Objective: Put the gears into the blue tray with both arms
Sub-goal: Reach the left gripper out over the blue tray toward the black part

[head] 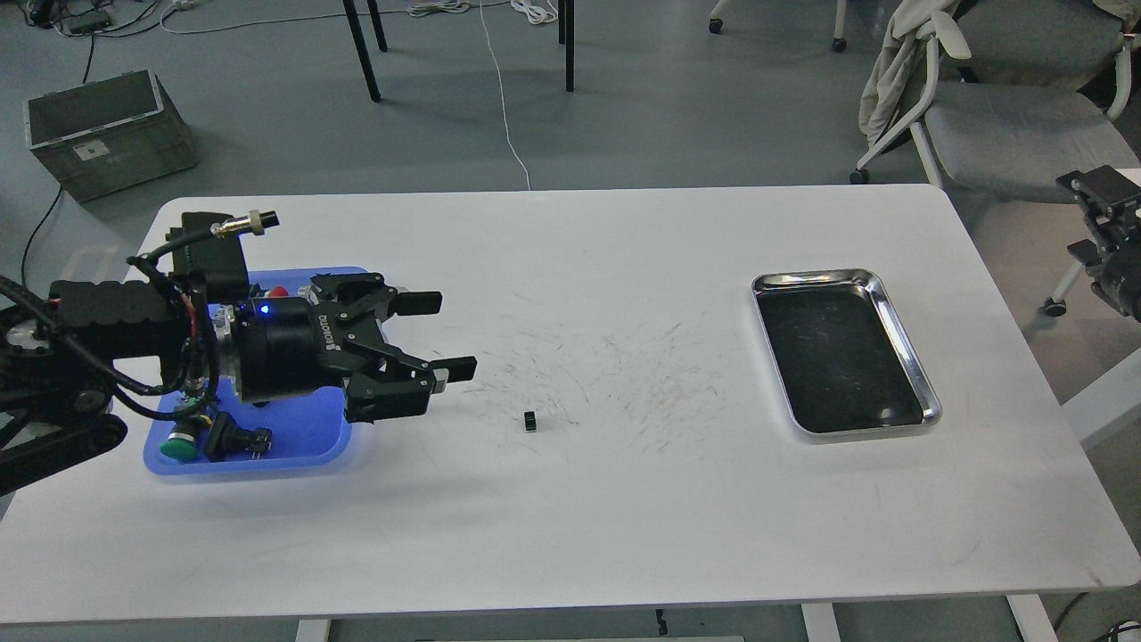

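White surface (570, 535) is carrying everything. Blue tray (303, 446) is sitting at near left, holding a green-capped push button (183, 444) and a black-bodied one (233, 441). Left pincer (450, 337) is hanging over the tray's right edge, fingers spread, gripping nothing. One small black gear (530, 421) is lying on the bare surface just right of it, outside the tray. Steel tray (842, 352) is lying well right. Right pincer (1101, 223) is showing at far right edge; can't tell its state.
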Controlling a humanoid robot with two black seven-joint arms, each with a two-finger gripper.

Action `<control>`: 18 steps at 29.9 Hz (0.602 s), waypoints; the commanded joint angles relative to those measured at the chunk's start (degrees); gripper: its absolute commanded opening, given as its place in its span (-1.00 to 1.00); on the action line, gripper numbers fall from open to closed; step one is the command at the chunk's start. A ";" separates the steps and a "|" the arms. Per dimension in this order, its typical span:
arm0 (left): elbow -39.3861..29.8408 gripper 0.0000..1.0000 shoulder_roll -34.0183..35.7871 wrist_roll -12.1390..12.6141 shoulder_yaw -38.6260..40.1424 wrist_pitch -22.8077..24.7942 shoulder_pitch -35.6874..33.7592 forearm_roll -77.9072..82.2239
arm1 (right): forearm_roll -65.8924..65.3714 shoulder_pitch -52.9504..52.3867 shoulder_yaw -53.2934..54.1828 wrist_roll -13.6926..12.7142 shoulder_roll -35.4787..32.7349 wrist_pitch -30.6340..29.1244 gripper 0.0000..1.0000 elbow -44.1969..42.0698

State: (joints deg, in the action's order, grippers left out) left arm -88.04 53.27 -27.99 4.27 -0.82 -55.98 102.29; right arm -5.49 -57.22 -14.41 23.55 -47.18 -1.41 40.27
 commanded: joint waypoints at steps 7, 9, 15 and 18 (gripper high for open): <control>4.89 0.96 -7.13 -0.01 -1.02 2.49 -0.53 2.30 | -0.31 -0.17 -0.35 -0.08 -0.20 0.71 0.92 -0.02; 5.16 0.96 -8.09 -0.01 -1.19 2.15 -0.18 2.39 | -0.31 -0.17 -0.35 -0.08 -0.20 0.71 0.92 -0.02; 9.98 0.91 -13.63 -0.01 -1.46 -0.31 0.61 8.18 | -0.48 -0.17 -0.70 -0.08 -0.37 0.71 0.92 -0.11; 14.72 0.88 -17.75 -0.01 -1.28 -2.60 1.05 9.77 | -0.57 -0.17 -0.79 -0.08 -0.37 0.71 0.92 -0.19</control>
State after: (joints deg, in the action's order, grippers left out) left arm -77.45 39.05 -27.99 2.79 -1.39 -55.34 110.42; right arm -6.00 -57.41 -15.14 23.46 -47.53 -0.70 40.15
